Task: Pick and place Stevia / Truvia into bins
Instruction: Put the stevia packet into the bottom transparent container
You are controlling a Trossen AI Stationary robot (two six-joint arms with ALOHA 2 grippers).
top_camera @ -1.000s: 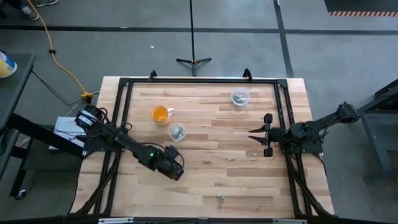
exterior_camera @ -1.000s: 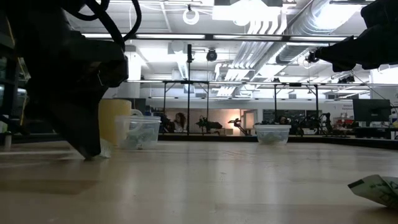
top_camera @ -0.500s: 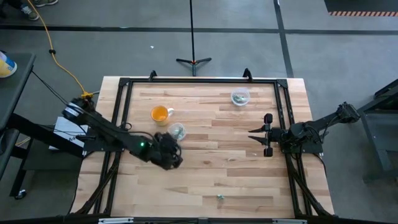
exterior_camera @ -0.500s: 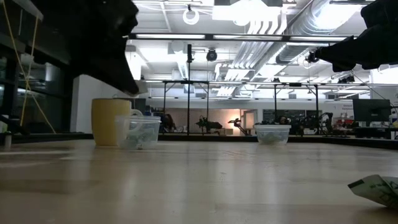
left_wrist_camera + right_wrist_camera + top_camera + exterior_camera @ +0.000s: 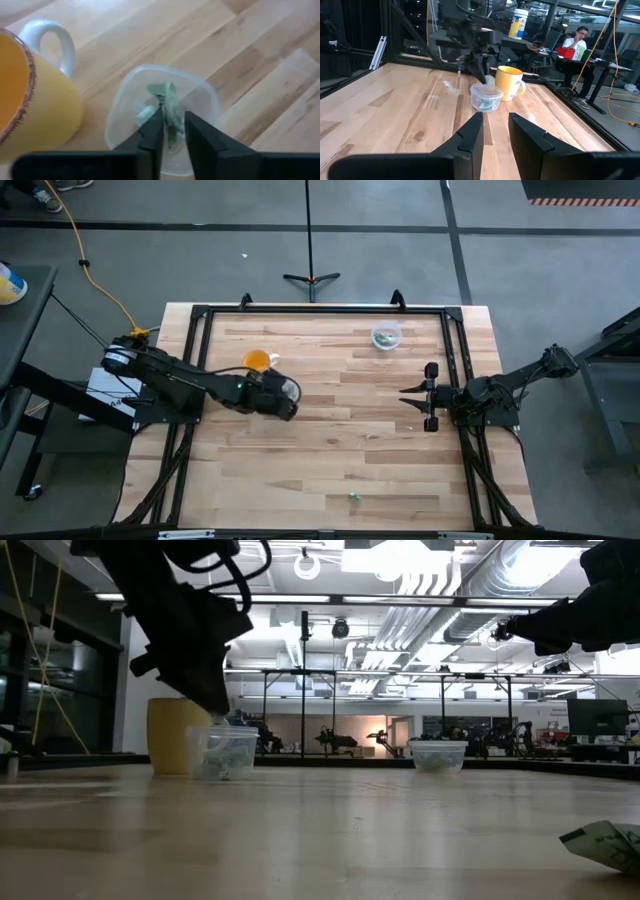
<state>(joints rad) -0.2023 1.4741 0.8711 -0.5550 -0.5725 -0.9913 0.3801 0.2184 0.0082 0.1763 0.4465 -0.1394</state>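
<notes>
My left gripper hangs just above the clear cup next to the orange mug, shut on a green-and-white Stevia packet. More packets lie in that cup. In the high view the gripper hides most of the cup. The second clear cup stands near the far edge with packets inside. A loose packet lies flat near the table's near edge. My right gripper waits open at the table's right side. My left gripper pinches the packet between its two fingers, coming from above and pointing down into the cup's mouth. The packet's free end sticks out past the fingertips, lifted clear over the cup's inside.
The orange mug stands right beside the near cup on its left. A black frame rims the table. A person sits beyond the table's left side. Bare wood lies between the two arms.
My left gripper has risen from the tabletop, where its tips stood at a packet, and has swung toward the far edge until it hangs over the clear cup by the orange mug, carrying the packet. The right arm has kept still.
</notes>
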